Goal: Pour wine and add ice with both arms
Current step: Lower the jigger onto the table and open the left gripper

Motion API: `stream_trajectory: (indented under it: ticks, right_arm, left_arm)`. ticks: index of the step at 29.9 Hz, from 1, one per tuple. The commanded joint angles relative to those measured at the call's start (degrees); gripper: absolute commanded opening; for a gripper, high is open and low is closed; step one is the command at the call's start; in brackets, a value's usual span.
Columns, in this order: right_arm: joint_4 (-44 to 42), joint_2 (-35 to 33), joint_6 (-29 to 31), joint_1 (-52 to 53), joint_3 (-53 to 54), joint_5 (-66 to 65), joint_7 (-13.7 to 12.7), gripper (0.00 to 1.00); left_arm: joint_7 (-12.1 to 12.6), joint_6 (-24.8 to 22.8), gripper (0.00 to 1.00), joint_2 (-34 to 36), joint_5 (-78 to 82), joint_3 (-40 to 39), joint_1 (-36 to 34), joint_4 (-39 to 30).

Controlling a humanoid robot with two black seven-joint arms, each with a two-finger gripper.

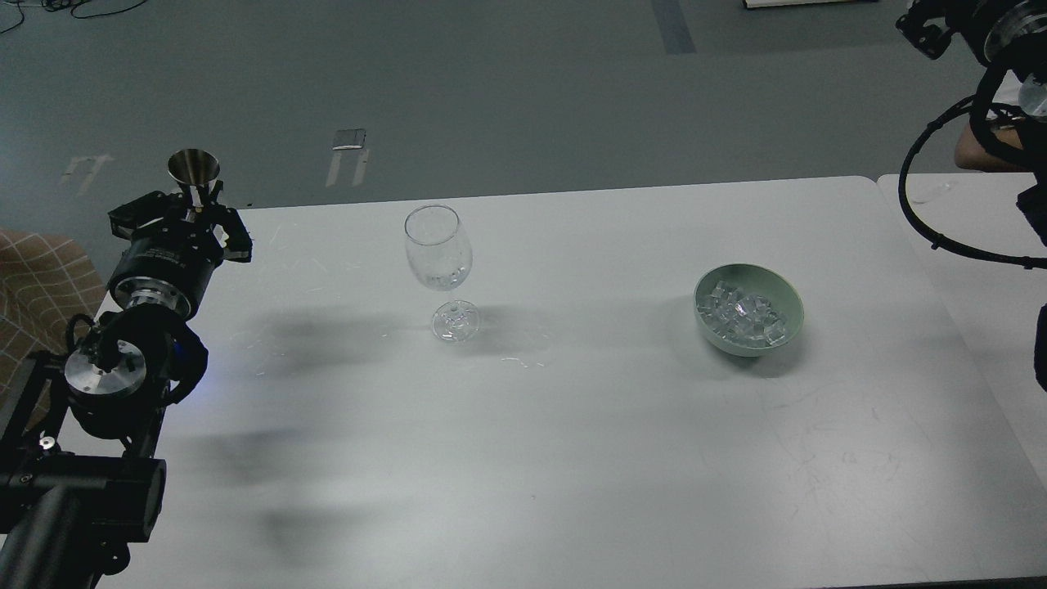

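Note:
A clear stemmed wine glass point(438, 255) stands upright on the white table point(572, 425), left of centre and far back. The ice point(743, 316) is heaped in a green bowl point(785, 293) at the right. My left arm is at the table's left edge. My left gripper point(195, 211) is shut on a silver double-cone measuring cup point(194, 168), which stands upright, well left of the glass. My right arm point(994, 49) is at the top right corner, far from the bowl. Its dark far end point(923, 31) is partly cut off, and its fingers cannot be told apart.
A second white table point(973, 270) adjoins on the right, with a narrow seam between the two. A plaid-covered seat point(33, 286) sits beyond the left edge. Grey floor lies behind the table. A black cable loop point(916, 213) hangs from the right arm over the far right corner.

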Motion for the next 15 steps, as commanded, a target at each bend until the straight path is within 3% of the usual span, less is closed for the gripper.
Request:
stream_trajectory:
  ticks: [1, 6, 7, 15]
  right_arm:
    - [-0.1, -0.1, 0.0, -0.6, 0.0, 0.0, 0.1, 1.00]
    - [-0.1, -0.7, 0.0, -1.1, -0.1, -0.1, 0.1, 1.00]
    - [-0.1, -0.7, 0.0, -1.2, 0.0, -0.1, 0.1, 1.00]
    - [0.0, -0.6, 0.0, -1.3, 0.1, -0.2, 0.3, 1.00]
  left_arm:
    - [-0.6, -3.1, 0.00, -1.5, 0.5, 0.8, 0.0, 5.4]
    - [-3.4, -4.0, 0.00, -1.9, 1.6, 1.4, -0.3, 10.1]
    - [-3.6, -4.0, 0.05, -2.0, 1.8, 1.9, -0.3, 10.8]
    - [-4.9, -4.1, 0.17, -2.5, 1.8, 4.4, -1.0, 16.9]
